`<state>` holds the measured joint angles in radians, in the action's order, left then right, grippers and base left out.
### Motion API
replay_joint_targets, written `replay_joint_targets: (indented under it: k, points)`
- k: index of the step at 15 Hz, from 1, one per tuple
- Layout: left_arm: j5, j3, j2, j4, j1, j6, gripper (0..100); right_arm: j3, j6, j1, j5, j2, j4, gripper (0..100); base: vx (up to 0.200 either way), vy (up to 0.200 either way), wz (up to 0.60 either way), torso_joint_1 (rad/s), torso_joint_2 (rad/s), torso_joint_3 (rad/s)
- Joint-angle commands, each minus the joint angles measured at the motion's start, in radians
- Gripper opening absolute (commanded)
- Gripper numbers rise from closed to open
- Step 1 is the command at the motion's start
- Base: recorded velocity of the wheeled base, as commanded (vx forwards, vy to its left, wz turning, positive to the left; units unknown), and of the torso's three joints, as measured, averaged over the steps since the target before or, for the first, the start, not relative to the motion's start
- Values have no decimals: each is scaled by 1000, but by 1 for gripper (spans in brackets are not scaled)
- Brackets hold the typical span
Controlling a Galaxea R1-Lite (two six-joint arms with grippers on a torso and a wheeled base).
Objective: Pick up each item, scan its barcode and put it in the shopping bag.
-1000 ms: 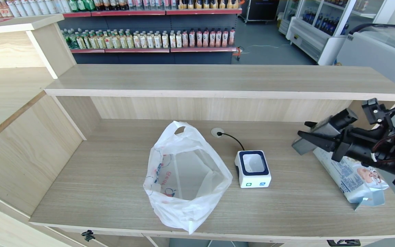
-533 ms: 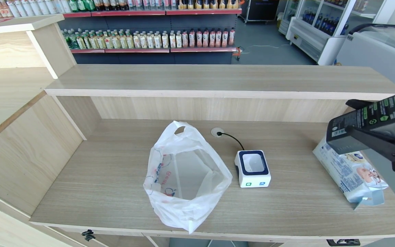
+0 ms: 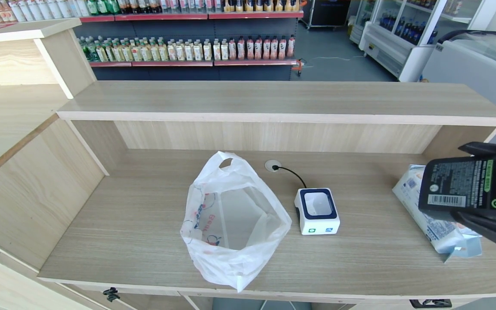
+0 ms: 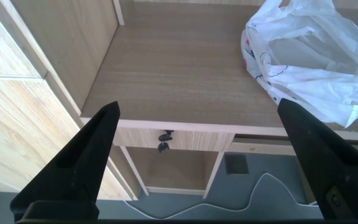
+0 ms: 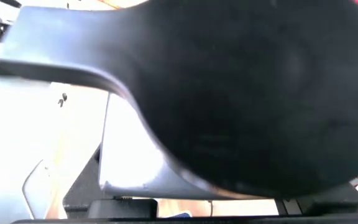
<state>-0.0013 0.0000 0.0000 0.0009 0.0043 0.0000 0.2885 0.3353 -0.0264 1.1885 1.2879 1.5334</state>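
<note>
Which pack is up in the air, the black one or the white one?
The black pack, held by the right gripper. The white pack lies on the counter.

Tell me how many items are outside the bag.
2: a black pack in the right gripper over the counter's right end, a wipes pack lying beneath it. Others may be hidden behind them.

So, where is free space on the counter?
Widest bare patch: left of the bag, up to the side wall. Smaller one: between scanner and wipes. The right end is crowded by the wipes and the held black pack.
</note>
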Motion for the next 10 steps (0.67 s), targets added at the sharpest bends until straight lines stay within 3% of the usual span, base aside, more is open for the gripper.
replay_joint_targets:
  k: [1, 7, 10]
  points:
    - [0, 0, 0, 1, 0, 0, 100, -19, 48, -30, 3, -1, 1, 0, 0, 0, 0, 0, 0, 0]
    - [0, 0, 0, 1, 0, 0, 100, -6, 91, -230, 117, -12, -4, 0, 0, 0, 0, 0, 0, 0]
    - [0, 0, 0, 1, 0, 0, 100, 24, 194, -302, 187, 53, -36, 0, 0, 0, 0, 0, 0, 0]
